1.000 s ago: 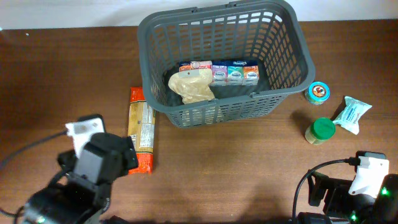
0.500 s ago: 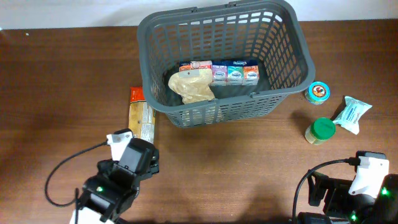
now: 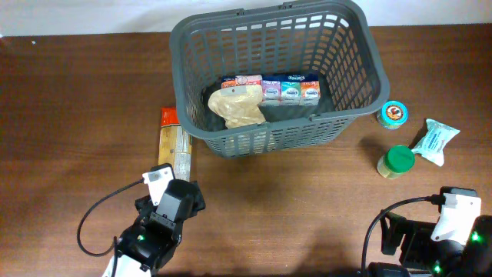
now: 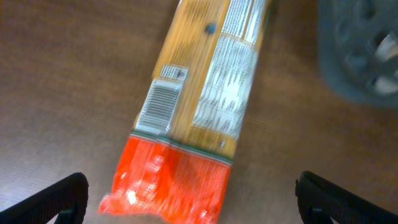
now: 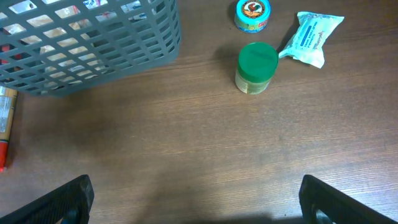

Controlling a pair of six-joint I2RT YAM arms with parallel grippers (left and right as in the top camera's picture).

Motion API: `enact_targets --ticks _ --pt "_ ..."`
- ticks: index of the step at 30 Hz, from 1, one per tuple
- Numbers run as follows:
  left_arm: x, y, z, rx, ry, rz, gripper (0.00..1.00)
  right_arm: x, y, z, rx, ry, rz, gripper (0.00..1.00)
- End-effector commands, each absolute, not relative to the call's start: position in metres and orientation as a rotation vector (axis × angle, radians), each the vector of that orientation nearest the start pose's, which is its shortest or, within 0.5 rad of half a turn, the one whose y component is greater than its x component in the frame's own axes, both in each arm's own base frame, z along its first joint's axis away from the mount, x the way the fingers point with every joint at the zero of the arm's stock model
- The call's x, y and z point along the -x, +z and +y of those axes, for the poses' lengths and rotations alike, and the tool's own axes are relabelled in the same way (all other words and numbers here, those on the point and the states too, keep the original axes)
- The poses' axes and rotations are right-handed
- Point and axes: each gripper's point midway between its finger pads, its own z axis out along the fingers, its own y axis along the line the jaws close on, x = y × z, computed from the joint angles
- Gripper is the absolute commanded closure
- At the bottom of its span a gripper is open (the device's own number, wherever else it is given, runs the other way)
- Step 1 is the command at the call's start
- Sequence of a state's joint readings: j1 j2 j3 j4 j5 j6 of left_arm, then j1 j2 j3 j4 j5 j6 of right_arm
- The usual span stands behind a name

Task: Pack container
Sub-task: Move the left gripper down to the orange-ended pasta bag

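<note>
A dark brown wooden surface (image 3: pixel 307 200) with fine, streaky grain is filling nearly the whole overhead view, reaching the left, right and near edges of the picture. The grain is running roughly from left to right. Along the far edge a pale white strip (image 3: pixel 77 15) is showing beyond the wood; whether it is wall or floor cannot be told. Soft, even light is falling from above, giving the wood a dull sheen and casting only faint, blurred shadows. In the right wrist view the same wood is looking lighter and warmer; in the left wrist view it is appearing darker and slightly blurred.
</note>
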State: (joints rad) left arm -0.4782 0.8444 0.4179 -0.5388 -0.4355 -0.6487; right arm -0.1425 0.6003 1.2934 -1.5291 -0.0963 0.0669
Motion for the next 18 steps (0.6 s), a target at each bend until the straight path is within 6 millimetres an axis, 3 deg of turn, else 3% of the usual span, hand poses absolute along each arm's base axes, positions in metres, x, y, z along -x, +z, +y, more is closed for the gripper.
enact_targets --ticks 1,12,18 --pt "-0.233 0.069 -0.027 0.404 0.105 2.337 0.01 -0.119 0.284 0.001 -0.190 0.086 2.394 0.01" --pt "-0.244 0.054 -0.012 0.477 0.125 2.148 0.01 -0.119 0.284 0.001 -0.190 0.086 2.394 0.01" --pt "-0.246 0.047 -0.006 0.477 0.184 2.130 0.01 -0.119 0.284 0.001 -0.190 0.086 2.394 0.01"
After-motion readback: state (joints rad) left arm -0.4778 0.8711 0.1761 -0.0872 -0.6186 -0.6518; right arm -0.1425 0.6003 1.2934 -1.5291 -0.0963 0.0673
